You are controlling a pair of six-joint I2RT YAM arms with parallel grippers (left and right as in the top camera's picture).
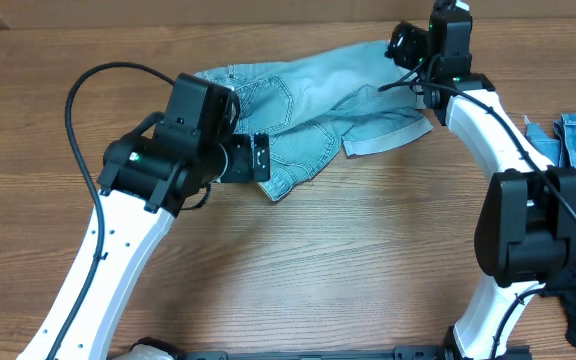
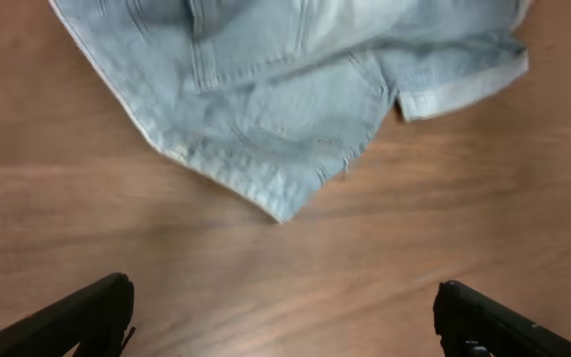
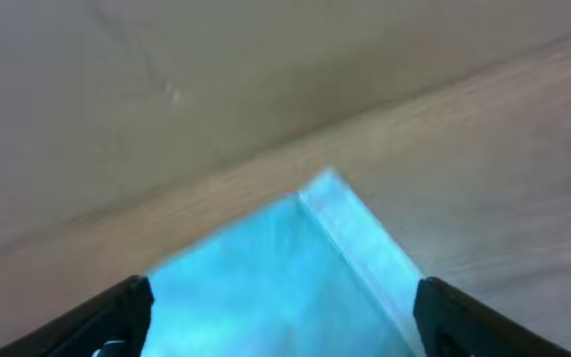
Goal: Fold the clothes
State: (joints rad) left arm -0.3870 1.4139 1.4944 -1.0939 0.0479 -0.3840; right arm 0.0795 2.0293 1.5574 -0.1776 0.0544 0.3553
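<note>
Finds the jeans [image 1: 308, 110] rumpled, partly doubled over, on the table [image 1: 318, 260]. Holds the left gripper [image 2: 281, 299] wide and empty just short of the jeans' near corner, likely lining up a pinch. Poises the right gripper [image 3: 284, 302] parted over the jeans' far hem, pinching nothing.

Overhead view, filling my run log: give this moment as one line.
item: pale blue denim garment, rumpled on wooden table | left tool: open, empty | right tool: open over its hem | fold: unfinished
</note>
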